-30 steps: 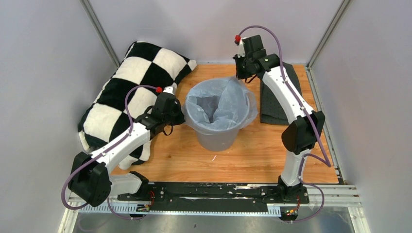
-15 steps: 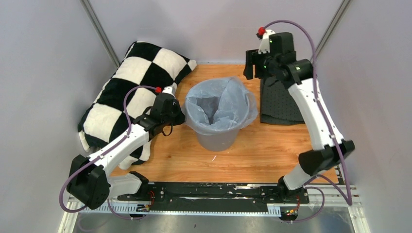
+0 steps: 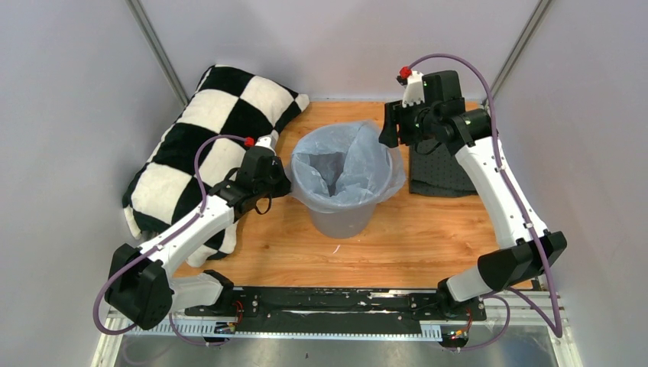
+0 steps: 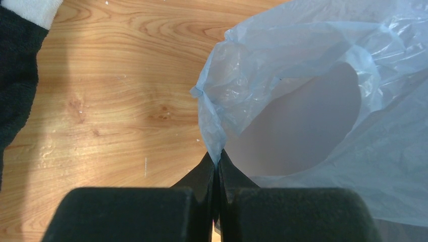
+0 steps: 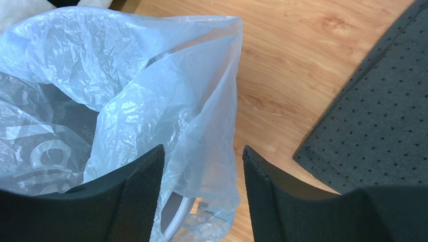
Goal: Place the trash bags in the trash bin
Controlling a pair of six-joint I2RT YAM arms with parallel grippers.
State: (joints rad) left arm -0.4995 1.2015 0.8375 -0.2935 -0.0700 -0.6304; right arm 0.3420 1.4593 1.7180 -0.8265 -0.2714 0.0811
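At the near edge of the table (image 3: 428, 237), both arm bases are bolted side by side, and each arm reaches forward toward the middle of the wooden top.

Item 1, left gripper (image 3: 286, 186): positioned at the left rim of the trash bin (image 3: 340, 218). The left wrist view shows the left gripper (image 4: 217, 160) with its jaws pressed together, pinching a gathered edge of the trash bag (image 4: 303, 60). The plastic rises from the pinch in a creased ridge.

Item 2, trash bin: standing upright at the centre of the table, apart from both arm bases. The trash bag (image 3: 348, 164) sits inside it, pale blue and crinkled. Its mouth is draped over the rim on the right and far sides, and loose folds sag into the interior.

Item 3, right gripper (image 3: 388, 128): held above the far right part of the bin rim. In the right wrist view, the right gripper (image 5: 202, 156) has its jaws standing well apart. A loose fold of the trash bag (image 5: 75, 60) lies between them. Contact between the jaws and that fold cannot be determined.

Item 4, surroundings: a black-and-white checkered pillow (image 3: 206, 130) lies along the far left side, next to the left arm. A dark dotted cloth (image 3: 439, 164) lies flat at the far right, beneath the right arm and apart from the bin; it also shows in the right wrist view (image 5: 383, 116).
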